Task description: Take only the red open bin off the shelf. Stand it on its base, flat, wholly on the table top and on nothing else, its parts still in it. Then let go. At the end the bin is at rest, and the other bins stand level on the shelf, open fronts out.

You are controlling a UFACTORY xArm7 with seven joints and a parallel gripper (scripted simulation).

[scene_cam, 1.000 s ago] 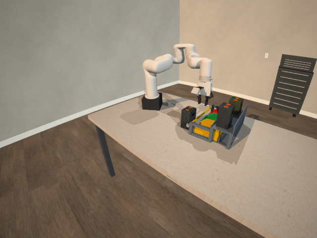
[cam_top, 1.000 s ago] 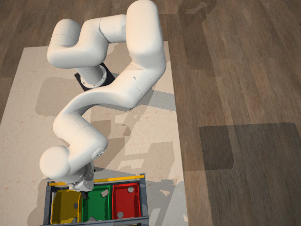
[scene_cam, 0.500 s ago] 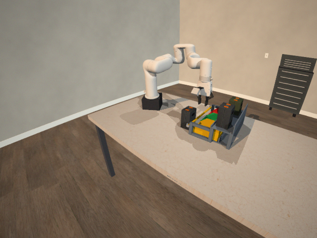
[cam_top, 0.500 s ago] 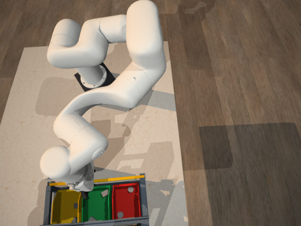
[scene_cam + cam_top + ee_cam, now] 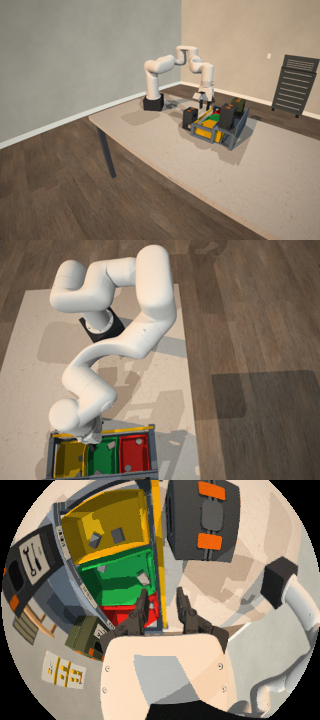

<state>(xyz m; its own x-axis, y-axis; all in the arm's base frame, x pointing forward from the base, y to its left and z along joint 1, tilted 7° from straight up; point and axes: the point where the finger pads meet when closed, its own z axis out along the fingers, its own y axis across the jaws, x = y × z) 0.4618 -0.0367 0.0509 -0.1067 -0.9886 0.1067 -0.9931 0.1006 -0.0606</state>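
Observation:
The red open bin stands in the grey shelf frame, at one end of a row with a green bin in the middle and a yellow bin at the other end. Two grey round parts lie in the red bin. My gripper is half open and empty. It hangs above the shelf's yellow front rail, over the green bin's near corner, touching nothing.
A black case with orange latches stands on the table beside the shelf front. Another black case and a dark green case stand on top of the shelf. A dark drawer cabinet stands by the far wall.

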